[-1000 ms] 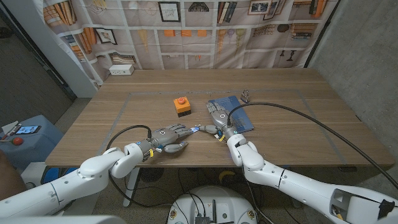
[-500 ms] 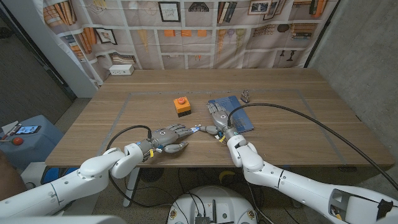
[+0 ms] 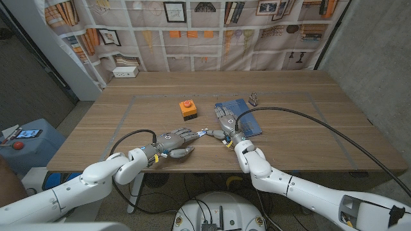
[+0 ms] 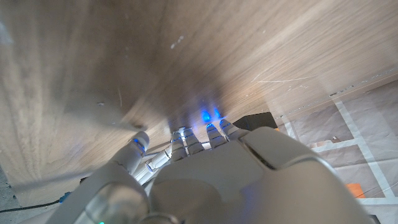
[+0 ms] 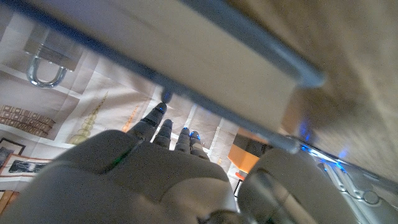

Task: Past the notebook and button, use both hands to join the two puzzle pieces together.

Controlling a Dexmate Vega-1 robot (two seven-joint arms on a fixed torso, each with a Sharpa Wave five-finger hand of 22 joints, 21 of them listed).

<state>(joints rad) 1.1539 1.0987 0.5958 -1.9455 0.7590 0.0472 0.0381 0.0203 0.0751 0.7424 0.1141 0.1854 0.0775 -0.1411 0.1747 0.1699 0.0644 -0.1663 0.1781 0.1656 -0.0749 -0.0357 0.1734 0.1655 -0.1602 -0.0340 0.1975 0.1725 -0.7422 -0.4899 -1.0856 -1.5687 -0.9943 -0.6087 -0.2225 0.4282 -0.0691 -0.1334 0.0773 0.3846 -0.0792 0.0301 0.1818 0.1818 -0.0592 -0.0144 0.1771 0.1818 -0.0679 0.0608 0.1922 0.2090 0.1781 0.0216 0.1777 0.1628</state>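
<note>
Two small blue-and-white puzzle pieces [image 3: 203,133] lie close together on the wooden table [image 3: 128,122], in front of the orange button box [image 3: 187,110] and the blue notebook [image 3: 239,116]. My left hand [image 3: 174,140] reaches in from the left with its fingers stretched out, and their tips are at the pieces. My right hand [image 3: 225,124] lies over the notebook's near corner with its thumb pointing at the pieces. The pieces are too small to show whether either hand grips one. In the right wrist view the notebook's edge [image 5: 236,87] runs above my right hand [image 5: 155,174].
A padlock [image 3: 254,99] stands at the notebook's far corner, also seen as the padlock [image 5: 46,68]. A black cable [image 3: 302,115] arcs over the table's right half. Bare wood lies left of and beyond the button box.
</note>
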